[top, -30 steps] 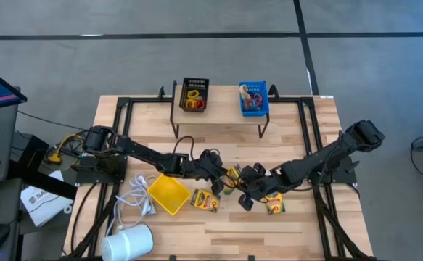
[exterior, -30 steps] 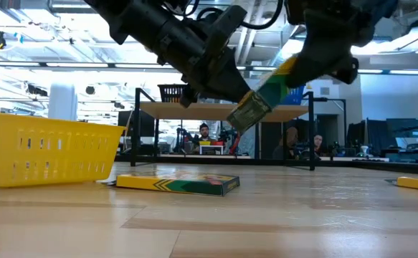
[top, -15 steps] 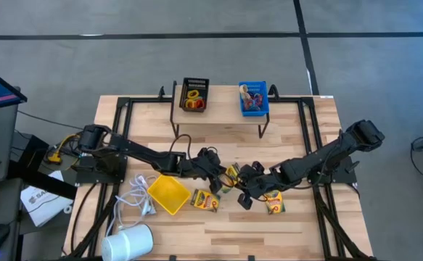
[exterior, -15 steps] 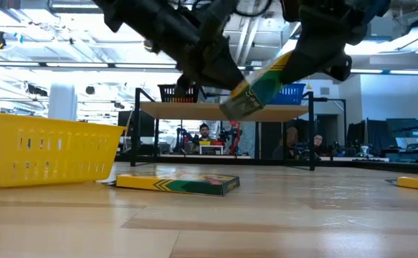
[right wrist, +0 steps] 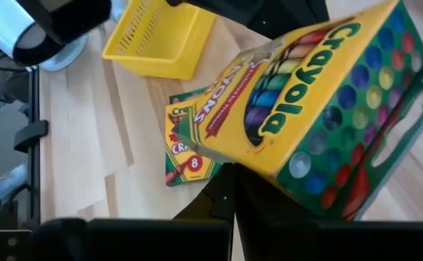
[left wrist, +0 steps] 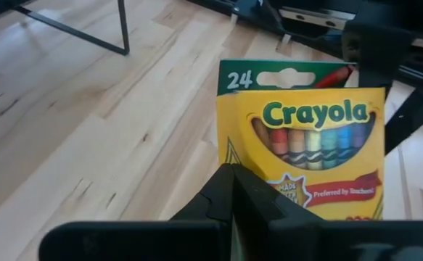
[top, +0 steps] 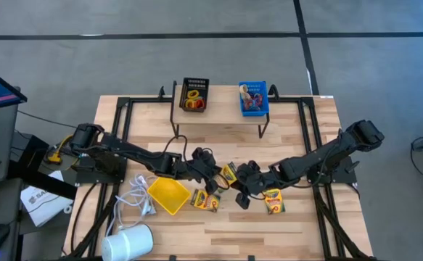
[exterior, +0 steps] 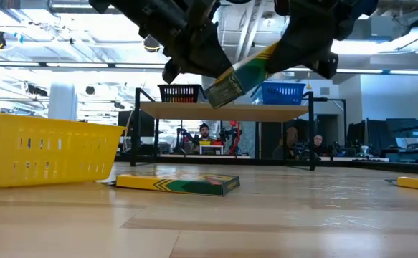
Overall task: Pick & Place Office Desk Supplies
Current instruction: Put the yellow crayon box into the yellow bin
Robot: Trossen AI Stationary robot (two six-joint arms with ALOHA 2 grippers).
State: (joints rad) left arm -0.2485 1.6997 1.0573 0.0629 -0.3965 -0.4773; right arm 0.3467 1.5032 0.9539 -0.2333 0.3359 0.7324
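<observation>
Above the middle of the bench [top: 218,225], both hands are pinching one crayon box [exterior: 239,72] between them — the left hand [top: 215,176] on its lower end, the right hand [top: 249,176] on its upper end, its long axis tilting between them. The yellow bin [top: 169,194] is lying nearer the left arm. The box is reading "Crayola" and "24"; a flat box [right wrist: 187,154] below is showing "8".

Light wooden table [top: 298,225]; yellow bin [top: 170,194], three crayon boxes [top: 206,200] [top: 273,201], white coiled cable [top: 133,199], white cylinder [top: 128,243]
</observation>
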